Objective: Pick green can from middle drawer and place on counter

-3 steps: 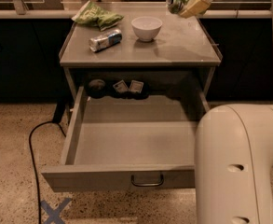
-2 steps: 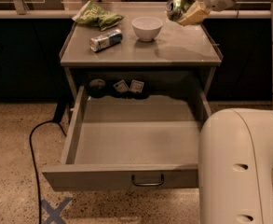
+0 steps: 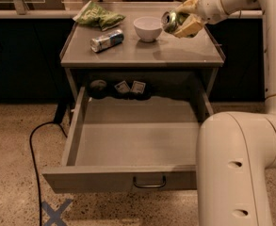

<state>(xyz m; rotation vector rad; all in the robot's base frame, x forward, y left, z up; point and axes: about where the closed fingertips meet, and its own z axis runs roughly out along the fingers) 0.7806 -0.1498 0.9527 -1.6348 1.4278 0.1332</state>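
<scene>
One green can (image 3: 169,19) pinched tilted in gripper (image 3: 182,23), held above counter (image 3: 142,54) near right rear corner, off the surface, just right of white bowl (image 3: 148,28); middle drawer (image 3: 104,179) open below front edge

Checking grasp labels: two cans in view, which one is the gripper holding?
The green can, held tilted in the gripper above the right side of the counter. The silver can with blue marks lies on its side, further left.

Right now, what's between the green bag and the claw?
The bowl, as the camera view shows. It sits on the counter; the claw holds the can beside it, above the counter.
</scene>
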